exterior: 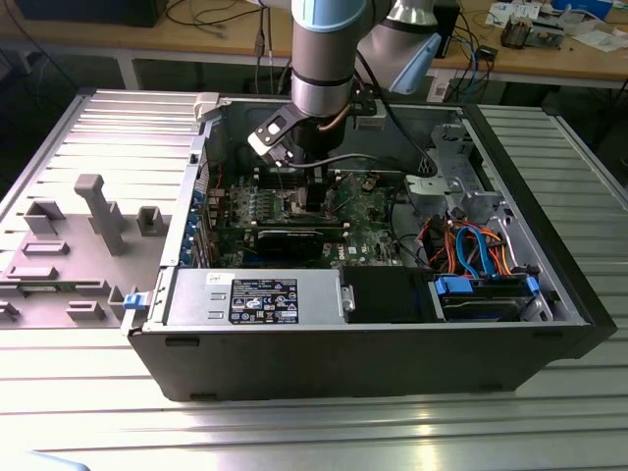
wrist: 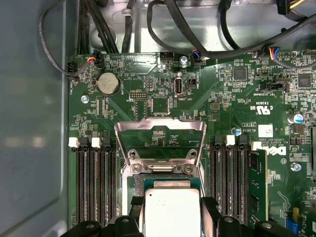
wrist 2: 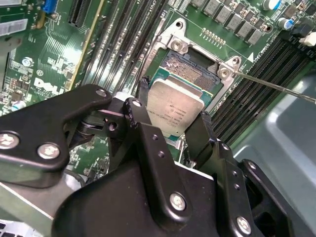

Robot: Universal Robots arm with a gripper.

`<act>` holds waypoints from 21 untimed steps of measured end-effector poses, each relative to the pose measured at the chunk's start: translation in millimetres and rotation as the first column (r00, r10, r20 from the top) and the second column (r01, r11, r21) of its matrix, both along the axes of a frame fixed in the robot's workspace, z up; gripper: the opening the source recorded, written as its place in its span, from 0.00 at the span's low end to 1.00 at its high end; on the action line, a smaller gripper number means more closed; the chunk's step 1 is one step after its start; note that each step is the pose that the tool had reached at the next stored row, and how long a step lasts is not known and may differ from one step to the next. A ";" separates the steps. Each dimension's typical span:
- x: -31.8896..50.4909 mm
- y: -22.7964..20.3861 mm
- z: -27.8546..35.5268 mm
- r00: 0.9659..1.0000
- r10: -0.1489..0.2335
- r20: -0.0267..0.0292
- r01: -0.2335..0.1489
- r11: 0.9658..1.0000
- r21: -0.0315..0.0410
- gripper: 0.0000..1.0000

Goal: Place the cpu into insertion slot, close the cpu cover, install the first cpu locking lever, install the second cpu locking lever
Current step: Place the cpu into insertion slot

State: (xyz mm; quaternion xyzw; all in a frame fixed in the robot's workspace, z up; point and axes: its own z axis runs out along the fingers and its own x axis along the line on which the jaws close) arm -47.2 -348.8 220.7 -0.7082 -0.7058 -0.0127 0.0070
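over one side of the insertion slot, the cpu is pinched by two opposite edges between the black fingers of the gripper, closed only to the chip's width. part of the slot's dark centre lies uncovered beyond the chip; whether chip and slot touch, i cannot tell. behind the slot, the cpu cover stands swung up. memory slots flank the slot, and a thin metal lever slants off its corner. above the slot, the arm reaches into an open computer case.
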 end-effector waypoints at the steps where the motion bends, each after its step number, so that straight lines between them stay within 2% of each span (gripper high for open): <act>1: -0.2 0.3 -0.5 1.000 0.000 0.000 0.000 1.000 0.000 0.55; 6: -3.6 5.3 -6.9 1.000 0.000 0.000 0.000 1.000 0.001 0.55; 11: -5.0 11.1 -10.0 1.000 0.001 0.001 -0.001 1.000 0.001 0.55; 18: -10.3 11.5 -13.6 1.000 0.000 0.021 0.000 1.000 0.001 0.55; 21: -10.3 11.5 -13.6 1.000 0.000 0.021 0.000 1.000 0.000 0.55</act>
